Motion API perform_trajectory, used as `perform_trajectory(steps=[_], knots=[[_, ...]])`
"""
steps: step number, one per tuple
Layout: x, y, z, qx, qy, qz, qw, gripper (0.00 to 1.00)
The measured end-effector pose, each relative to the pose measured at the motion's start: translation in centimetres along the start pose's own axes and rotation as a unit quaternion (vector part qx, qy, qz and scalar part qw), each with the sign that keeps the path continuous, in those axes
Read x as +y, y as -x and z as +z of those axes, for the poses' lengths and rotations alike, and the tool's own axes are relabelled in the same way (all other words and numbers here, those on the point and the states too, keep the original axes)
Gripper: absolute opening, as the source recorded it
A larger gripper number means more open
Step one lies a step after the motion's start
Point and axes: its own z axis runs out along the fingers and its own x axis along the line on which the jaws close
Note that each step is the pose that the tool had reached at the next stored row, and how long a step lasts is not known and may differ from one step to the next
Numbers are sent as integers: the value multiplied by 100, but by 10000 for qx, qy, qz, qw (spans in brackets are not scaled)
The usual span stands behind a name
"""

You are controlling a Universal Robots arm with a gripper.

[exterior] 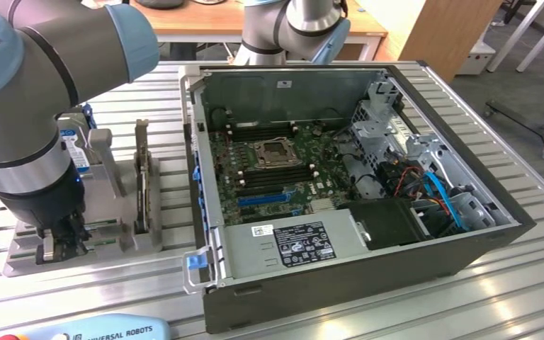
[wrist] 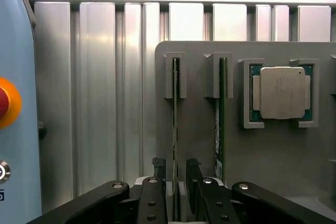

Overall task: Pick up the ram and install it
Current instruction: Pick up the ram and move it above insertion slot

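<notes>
Pick-up step: gripper (wrist: 176,165) hung open astride the ram (wrist: 175,114), which stood on edge in a slot of the grey holder (wrist: 197,124), not yet clamped; closing would likely need both fingers square on that thin board.

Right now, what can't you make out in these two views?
- Ram: wrist view, edge-on, so faces unseen; near end behind the open gripper.
- Holder: exterior view, arm covers part.
- Board slots: exterior view, too small to read latches.
- Pendant: wrist view, cut off by the edge.
</notes>
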Motion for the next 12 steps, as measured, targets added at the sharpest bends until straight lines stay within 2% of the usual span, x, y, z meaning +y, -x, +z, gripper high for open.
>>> perform_trajectory(steps=[12], knots=[[-8, 0, -14, 1, 4, -8, 10000, 29]])
